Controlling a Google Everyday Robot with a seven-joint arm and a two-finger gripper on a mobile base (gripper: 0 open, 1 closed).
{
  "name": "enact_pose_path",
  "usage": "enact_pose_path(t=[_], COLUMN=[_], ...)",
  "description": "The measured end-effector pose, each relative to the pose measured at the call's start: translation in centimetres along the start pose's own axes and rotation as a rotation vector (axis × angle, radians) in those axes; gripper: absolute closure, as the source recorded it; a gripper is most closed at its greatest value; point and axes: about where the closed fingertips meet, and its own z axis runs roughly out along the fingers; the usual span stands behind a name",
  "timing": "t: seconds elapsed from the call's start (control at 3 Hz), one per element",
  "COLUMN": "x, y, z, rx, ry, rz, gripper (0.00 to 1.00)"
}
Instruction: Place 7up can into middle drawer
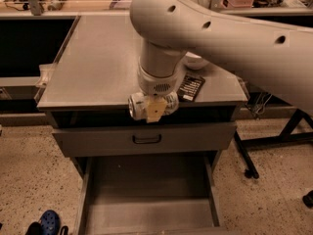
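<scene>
Your can [138, 106] hangs pinched across its middle by the jaws of the gripper [154, 109]. It sits just off the front edge of the cabinet top [98, 72], above the drawer front [98, 140] with the handle [146, 139]. If you release it here, I judge it would hit that front, bounce and roll, and might miss the open drawer [146, 199] lower down. If you lower it too close in, it could clip the front's top lip. The can lies on its side, its long axis running left to right, roughly parallel to the cabinet's front edge. The black packet [190, 87] lies just behind it on the top.
</scene>
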Motion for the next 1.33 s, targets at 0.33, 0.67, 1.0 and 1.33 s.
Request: enact_pose_path(t=[0.33,0.67,1.0,1.33], x=[-0.5,0.3,-0.3,2.7], y=[4.5,7.8,7.6,7.7], z=[-3.6,-1.8,-1.7,-0.8], rx=[0.022,-0.034,-0.039,0.060], ry=[0.021,0.047,0.084,0.184], rz=[0.012,0.098,0.078,0.154], gripper=[1.00,1.00,1.00,1.00])
